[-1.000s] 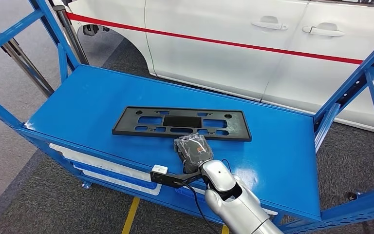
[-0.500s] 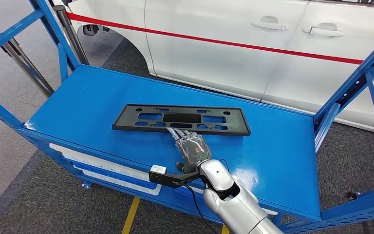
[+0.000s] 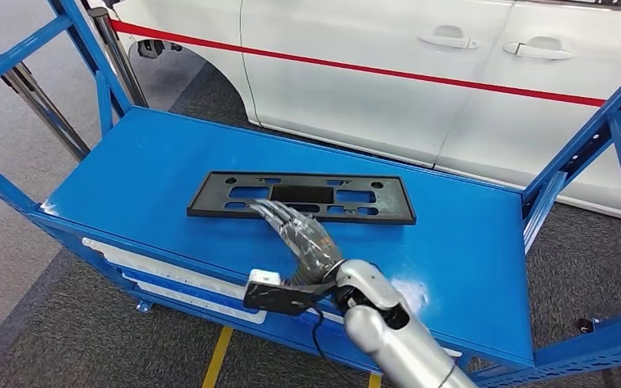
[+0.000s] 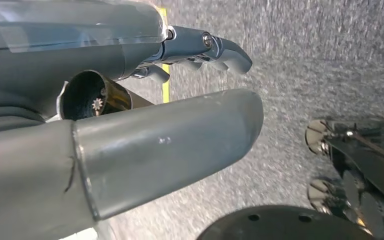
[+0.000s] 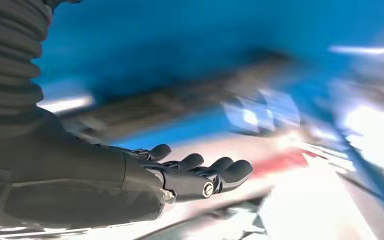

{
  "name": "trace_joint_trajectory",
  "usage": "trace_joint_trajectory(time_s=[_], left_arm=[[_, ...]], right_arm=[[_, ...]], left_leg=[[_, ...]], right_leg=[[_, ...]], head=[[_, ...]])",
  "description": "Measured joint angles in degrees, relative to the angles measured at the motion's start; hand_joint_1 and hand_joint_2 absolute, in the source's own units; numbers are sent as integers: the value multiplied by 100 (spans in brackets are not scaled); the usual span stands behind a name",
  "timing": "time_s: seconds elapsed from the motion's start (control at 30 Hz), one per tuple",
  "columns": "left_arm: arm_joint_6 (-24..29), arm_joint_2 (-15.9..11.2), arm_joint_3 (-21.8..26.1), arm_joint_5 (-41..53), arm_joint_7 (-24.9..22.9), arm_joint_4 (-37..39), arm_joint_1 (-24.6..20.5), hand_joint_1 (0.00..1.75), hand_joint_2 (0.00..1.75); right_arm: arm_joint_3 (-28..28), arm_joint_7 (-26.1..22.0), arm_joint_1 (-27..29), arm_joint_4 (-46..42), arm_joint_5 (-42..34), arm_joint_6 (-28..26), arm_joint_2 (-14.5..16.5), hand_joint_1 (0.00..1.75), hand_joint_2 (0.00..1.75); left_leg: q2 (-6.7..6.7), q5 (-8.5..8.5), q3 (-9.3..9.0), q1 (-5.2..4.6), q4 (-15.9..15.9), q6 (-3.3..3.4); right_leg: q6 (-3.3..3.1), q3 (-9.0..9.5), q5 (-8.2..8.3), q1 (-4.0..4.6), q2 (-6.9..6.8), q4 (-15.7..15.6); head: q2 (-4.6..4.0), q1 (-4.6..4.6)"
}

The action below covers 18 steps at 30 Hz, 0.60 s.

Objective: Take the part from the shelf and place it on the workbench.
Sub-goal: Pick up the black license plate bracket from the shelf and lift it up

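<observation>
On the blue shelf (image 3: 154, 162) the flat black part (image 3: 301, 196) lies unheld. At its near edge the right hand (image 3: 299, 238) is reached out, fingers apart and empty. The grasp step is judged over; next, the hand must move clear of the part.

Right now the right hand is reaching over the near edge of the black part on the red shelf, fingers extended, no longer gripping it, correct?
One error: the shelf is blue, not red, as the head view shows. The rest holds: the right hand reaches over the near edge of the black part, fingers extended, no longer gripping it.
</observation>
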<state>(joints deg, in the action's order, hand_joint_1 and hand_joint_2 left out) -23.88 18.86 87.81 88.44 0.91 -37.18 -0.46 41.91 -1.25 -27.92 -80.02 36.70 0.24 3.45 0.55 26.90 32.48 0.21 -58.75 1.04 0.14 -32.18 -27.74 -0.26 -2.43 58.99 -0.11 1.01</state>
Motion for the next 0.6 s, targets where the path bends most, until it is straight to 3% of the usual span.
trace_joint_trajectory(time_s=[0.07, 0.2, 0.33, 0.47, 0.6], left_arm=[[-109, 26, 51, -34, 5, -67, 16, 0, 0], [-206, 56, 93, -92, 18, -133, 26, 0, 0], [-285, 74, 124, -78, 163, -188, 21, 0, 0], [-246, 74, 146, 50, 275, -207, 4, 0, 0], [-98, 62, 152, 127, 209, -196, -22, 0, 0]], right_arm=[[-212, 37, -130, -1269, -808, 254, -262, 0, 0], [-566, -77, -231, -2801, -1083, 197, -655, 0, 0], [-780, -91, -291, -3539, -1401, 117, -1036, 0, 175], [-841, 293, -368, -3558, -1394, 392, -1156, 0, 175], [-623, 932, -669, -3032, -475, 539, -1070, 0, 175]], left_leg=[[0, 0, 5, 0, 0, 1], [-1, 4, 6, -4, 0, 5], [1, 5, 5, -7, 0, 6], [3, 5, 4, -10, 0, 5], [3, 0, 0, -8, 1, 1]], right_leg=[[0, -3, 0, -3, -1, -1], [1, -1, 0, -7, 0, -3], [1, 1, 0, -9, 1, -3], [2, 3, 1, -8, 3, -3], [-1, 6, 3, -5, 3, 2]], head=[[0, 0], [0, 0], [0, 0], [0, -1], [0, 0]])
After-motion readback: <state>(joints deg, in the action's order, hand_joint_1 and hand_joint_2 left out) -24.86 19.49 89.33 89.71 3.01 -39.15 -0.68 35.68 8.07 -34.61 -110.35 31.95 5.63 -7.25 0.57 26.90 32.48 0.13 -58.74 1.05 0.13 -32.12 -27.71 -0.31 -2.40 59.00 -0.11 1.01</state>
